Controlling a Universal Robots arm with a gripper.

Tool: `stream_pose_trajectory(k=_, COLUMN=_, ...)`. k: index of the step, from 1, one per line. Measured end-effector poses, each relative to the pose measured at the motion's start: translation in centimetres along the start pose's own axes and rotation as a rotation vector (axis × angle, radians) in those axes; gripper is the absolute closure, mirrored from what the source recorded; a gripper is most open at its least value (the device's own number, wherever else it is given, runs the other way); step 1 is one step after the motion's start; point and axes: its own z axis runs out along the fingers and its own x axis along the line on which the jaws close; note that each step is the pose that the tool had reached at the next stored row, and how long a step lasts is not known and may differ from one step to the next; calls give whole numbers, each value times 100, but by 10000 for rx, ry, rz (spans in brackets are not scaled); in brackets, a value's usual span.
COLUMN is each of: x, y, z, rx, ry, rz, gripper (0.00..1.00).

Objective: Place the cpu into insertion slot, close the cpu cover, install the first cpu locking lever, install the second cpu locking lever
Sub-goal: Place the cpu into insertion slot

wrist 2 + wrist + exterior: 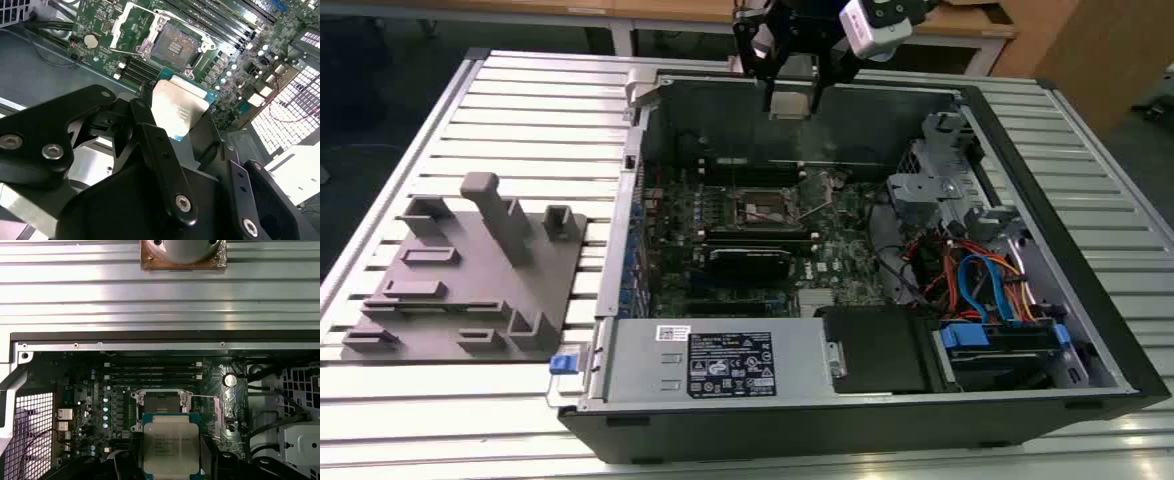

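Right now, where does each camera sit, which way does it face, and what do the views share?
Exterior view: off the arm, high over the table, looking down into the open computer case; the gripper hangs at its far wall.
Second wrist view: on the arm, looking past black fingers clamping the cpu toward the insertion slot.
First wrist view: on the arm, facing down onto the motherboard; dark gripper parts flank the cpu.
Shared: all three show the uncovered insertion slot; both wrist views show the cpu.
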Motion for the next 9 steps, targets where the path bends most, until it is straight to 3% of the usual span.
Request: stream_pose_trajectory(k=9, x=0, y=0, z=0, rx=1, ry=1, rz=0, gripper=46)
